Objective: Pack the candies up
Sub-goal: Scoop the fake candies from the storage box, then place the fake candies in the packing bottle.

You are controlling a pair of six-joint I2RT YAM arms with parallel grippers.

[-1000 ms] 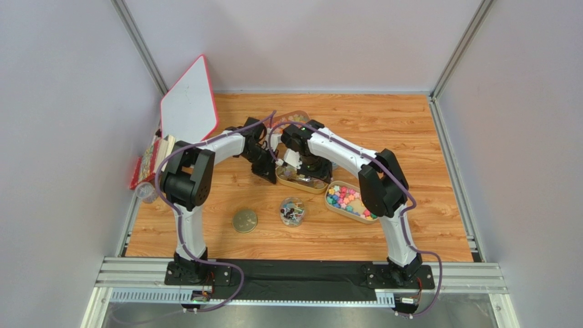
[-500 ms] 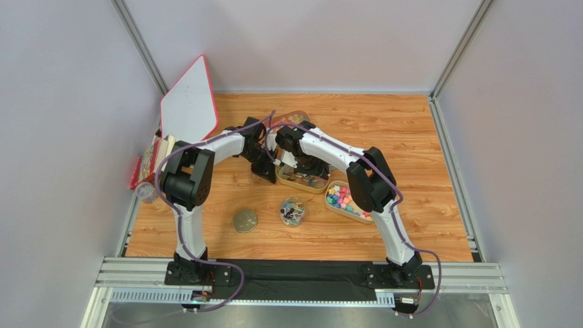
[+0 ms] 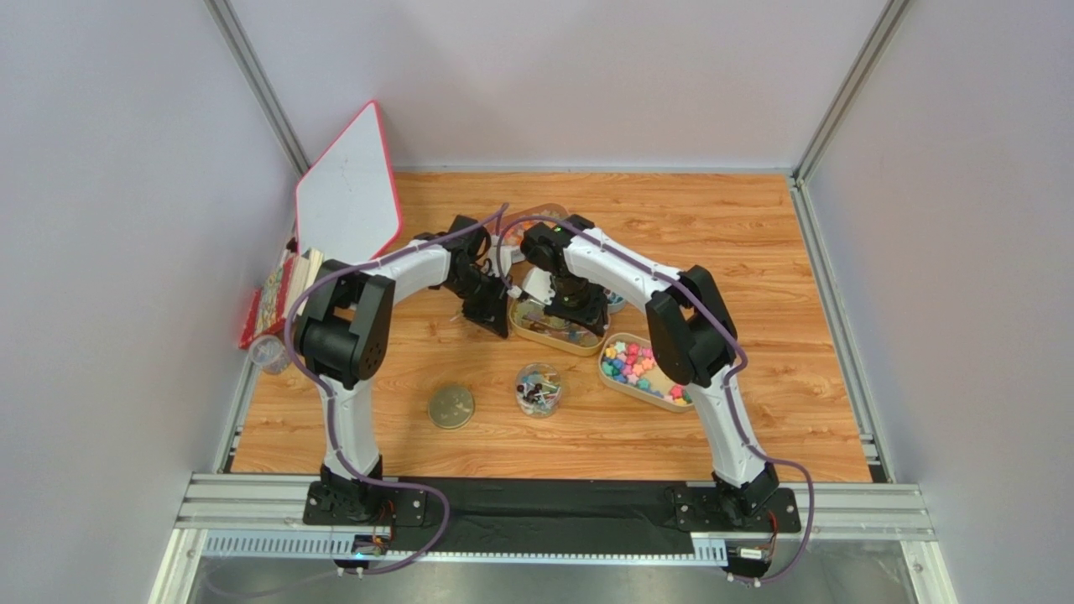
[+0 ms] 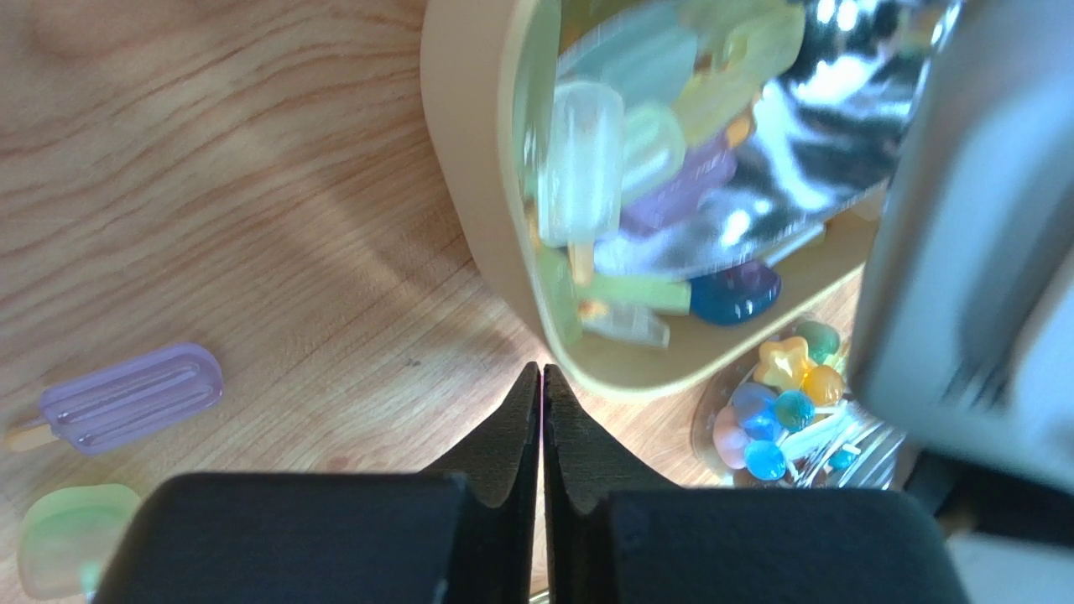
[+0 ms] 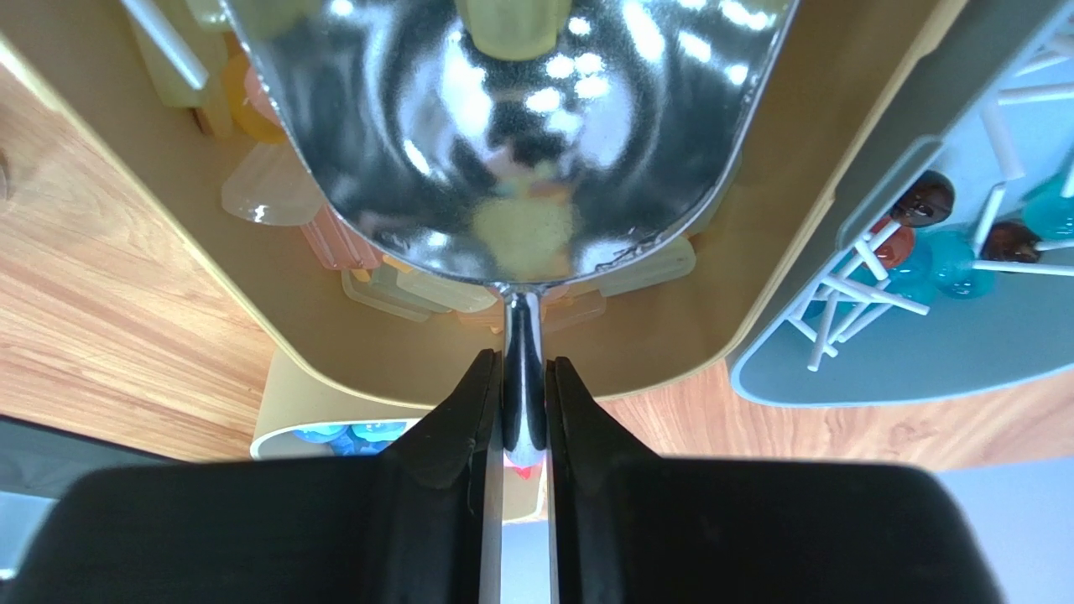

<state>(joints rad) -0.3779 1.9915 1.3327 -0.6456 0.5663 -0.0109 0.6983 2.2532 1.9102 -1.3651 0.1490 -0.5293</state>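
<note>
The shiny metal scoop [image 5: 504, 151] lies low inside the tan oval tray [image 5: 782, 227], its bowl among the pale popsicle-shaped candies [image 4: 593, 164], probably to gather a load for the small clear round jar [image 3: 540, 389]. The right jaws are narrow, pinched on the thin scoop handle. The left jaws are closed together and empty, just beside the tray rim, perhaps to steady it.

Left fingers [image 4: 504, 438] pressed together, tips touching; right fingers [image 5: 460, 422] clamped.
</note>
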